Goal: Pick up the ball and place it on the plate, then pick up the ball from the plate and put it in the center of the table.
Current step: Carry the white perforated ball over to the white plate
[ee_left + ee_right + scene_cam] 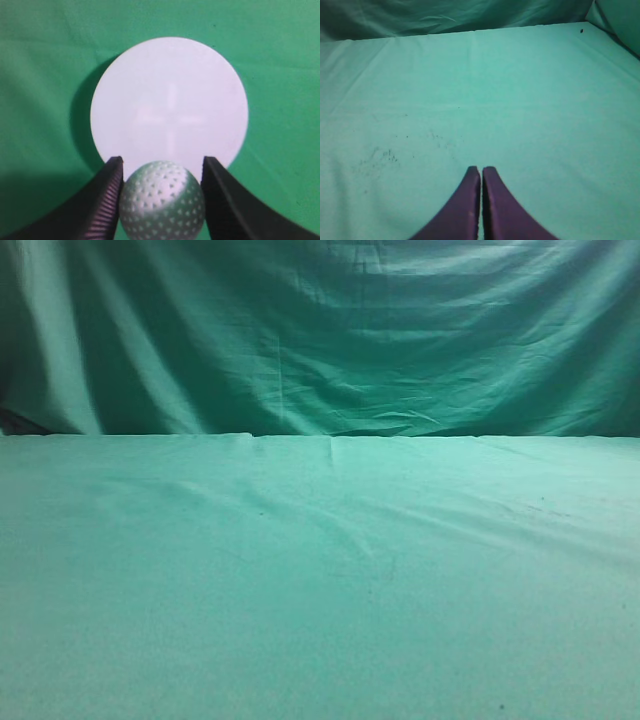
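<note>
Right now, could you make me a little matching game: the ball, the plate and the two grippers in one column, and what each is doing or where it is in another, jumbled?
Things:
1. ball
2. plate
3. left gripper
4. right gripper

States:
A. shut, nothing between its fingers
B. white disc lying flat on the green table
C. shut on the ball
D. dimpled, held between two dark fingers

Pairs: 1-D, 2-B, 3-C, 4-A
</note>
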`<state>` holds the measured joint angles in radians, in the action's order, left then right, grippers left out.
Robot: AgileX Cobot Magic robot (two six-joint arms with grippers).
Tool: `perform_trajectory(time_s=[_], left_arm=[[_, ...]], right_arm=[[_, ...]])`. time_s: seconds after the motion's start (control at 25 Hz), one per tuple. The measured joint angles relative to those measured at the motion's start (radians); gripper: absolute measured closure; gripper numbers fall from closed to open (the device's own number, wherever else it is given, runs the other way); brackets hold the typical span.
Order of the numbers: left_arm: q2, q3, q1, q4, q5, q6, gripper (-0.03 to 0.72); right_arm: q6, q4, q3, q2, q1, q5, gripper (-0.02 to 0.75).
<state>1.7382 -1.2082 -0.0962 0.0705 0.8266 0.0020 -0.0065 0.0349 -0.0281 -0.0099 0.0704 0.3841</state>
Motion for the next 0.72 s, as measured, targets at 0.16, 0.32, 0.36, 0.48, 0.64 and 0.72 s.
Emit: perform_trajectory(time_s=[0.16, 0.32, 0.36, 0.48, 0.64, 0.72], left_arm=[[0.045, 0.000, 0.000, 0.048, -0.043, -0.002, 0.382], [0.074, 0.000, 0.000, 0.087, -0.076, -0.002, 0.382], [0.077, 0.000, 0.000, 0.092, -0.086, -0.002, 0.382], [0.081, 0.000, 0.000, 0.101, -0.105, -0.002, 0.382], [0.081, 0.000, 0.000, 0.101, -0.119, -0.002, 0.337], [0.081, 0.000, 0.000, 0.087, -0.123, -0.002, 0.255]], right_arm=[[0.000, 0.000, -0.002, 0.000, 0.000, 0.000, 0.738], [0.000, 0.000, -0.002, 0.000, 0.000, 0.000, 0.738], [0.000, 0.000, -0.002, 0.000, 0.000, 0.000, 0.738], [0.000, 0.000, -0.002, 0.000, 0.000, 0.000, 0.738], [0.000, 0.000, -0.002, 0.000, 0.000, 0.000, 0.738], [0.000, 0.000, -0.002, 0.000, 0.000, 0.000, 0.738]])
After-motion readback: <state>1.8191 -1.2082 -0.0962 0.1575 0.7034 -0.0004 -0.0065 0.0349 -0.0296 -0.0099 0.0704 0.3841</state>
